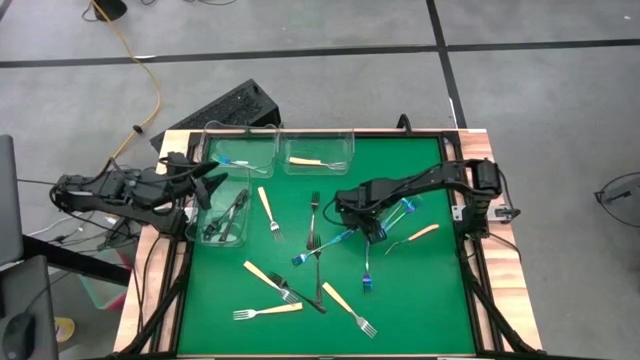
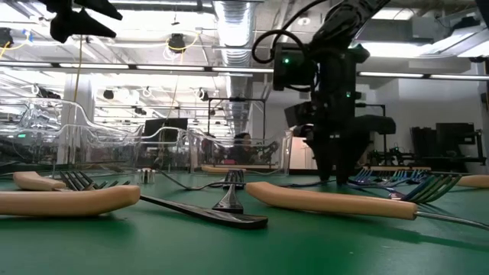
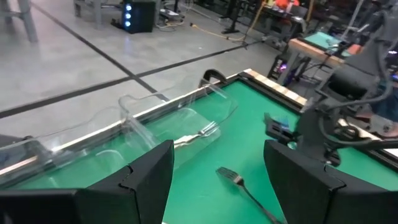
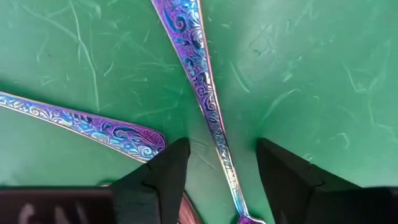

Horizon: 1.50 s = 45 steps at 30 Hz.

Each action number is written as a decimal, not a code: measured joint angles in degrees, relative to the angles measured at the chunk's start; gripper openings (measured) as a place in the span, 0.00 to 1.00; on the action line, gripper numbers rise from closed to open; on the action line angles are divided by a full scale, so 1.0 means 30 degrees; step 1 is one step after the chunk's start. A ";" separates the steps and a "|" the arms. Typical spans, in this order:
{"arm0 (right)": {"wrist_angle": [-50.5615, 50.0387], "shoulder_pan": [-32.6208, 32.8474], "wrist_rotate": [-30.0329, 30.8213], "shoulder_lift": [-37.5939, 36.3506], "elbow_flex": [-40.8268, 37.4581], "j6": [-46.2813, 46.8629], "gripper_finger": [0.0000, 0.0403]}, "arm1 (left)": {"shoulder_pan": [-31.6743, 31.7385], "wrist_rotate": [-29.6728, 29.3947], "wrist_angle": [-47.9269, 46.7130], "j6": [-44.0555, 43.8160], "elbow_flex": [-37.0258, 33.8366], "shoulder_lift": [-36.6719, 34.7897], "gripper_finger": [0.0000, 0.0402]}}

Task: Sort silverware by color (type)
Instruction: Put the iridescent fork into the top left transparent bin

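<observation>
Silverware lies scattered on the green mat: tan-handled forks, dark forks and blue iridescent forks. My right gripper points down, open, low over the mat at its middle. Its fingers stand on either side of the thin neck of one blue fork without touching it. A second blue fork's handle end lies just beside it. In the low view my right gripper stands just above the mat. My left gripper hangs open and holds nothing, high over the mat's left edge.
Three clear bins stand at the far left: one holds a blue fork, one a tan fork, one dark forks. A tan fork and another blue fork lie near my right arm. Bare mat shows at the near right.
</observation>
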 joint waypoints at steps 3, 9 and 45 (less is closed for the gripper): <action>-0.0084 -0.0082 -0.0014 0.0503 0.0028 -0.0017 0.42 | 0.0000 -0.0240 -0.0428 -0.0528 0.0004 0.0000 0.58; 0.0217 -0.0130 0.0186 0.0815 0.0052 -0.0009 0.19 | 0.0000 -0.0266 -0.0438 -0.0802 0.0004 0.0000 0.58; 1.7149 -0.3886 -0.5210 -0.5042 0.2402 0.7969 0.02 | 0.0000 -0.0200 -0.0438 -0.0797 0.0003 0.0000 0.58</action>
